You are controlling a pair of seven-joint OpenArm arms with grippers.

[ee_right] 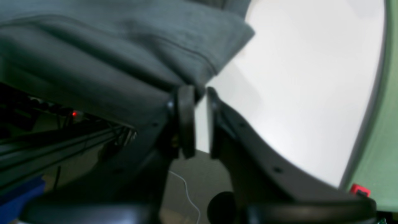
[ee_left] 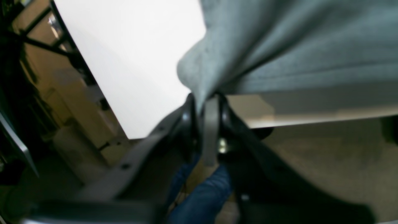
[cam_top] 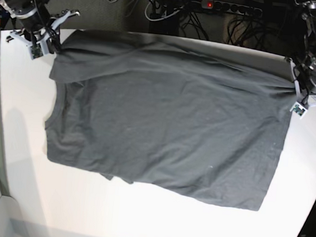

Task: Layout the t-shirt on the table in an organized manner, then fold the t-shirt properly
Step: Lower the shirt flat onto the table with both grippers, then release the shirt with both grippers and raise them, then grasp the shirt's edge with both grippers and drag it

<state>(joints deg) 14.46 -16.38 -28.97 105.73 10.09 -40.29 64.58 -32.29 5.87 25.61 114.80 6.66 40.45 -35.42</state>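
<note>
One soft charcoal t-shirt (cam_top: 168,125), matt table (cam_top: 137,217).

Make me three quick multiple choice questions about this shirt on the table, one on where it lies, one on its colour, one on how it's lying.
1. Where is the t-shirt?
A. spread on the table
B. on the floor
C. hanging from a rack

2. What colour is it?
A. red
B. dark grey
C. white

3. How does it lie?
A. rolled into a ball
B. folded small
C. laid open, nearly flat

Key: 1 A, it covers the white tabletop; 2 B, charcoal cloth; 3 C, body spread wide with few wrinkles.
</note>
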